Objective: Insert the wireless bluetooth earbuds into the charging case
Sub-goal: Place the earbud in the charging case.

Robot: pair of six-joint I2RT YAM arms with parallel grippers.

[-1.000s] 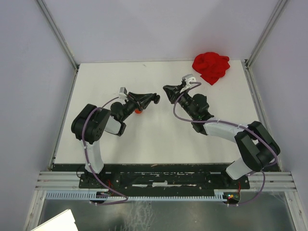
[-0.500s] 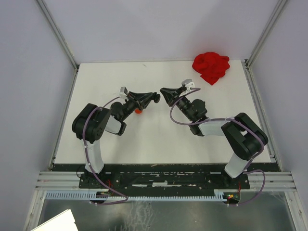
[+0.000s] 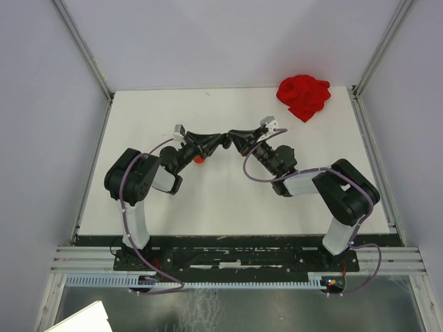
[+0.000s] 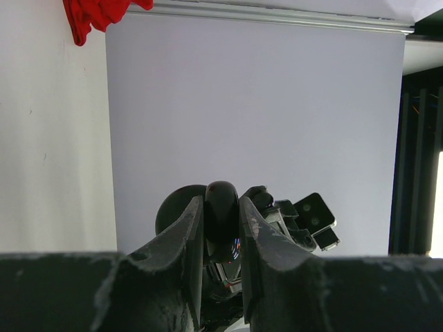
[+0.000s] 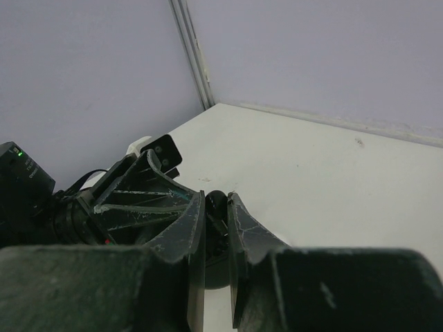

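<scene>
Over white table [image 3: 208, 200], left fingers [image 4: 188, 235] clamp a black rounded piece [image 4: 221, 207]; right fingers [image 5: 188, 232] stand narrow, grip unclear.

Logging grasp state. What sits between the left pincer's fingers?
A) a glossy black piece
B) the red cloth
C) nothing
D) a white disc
A: in the left wrist view the left pincer is shut on a glossy black piece.
</scene>
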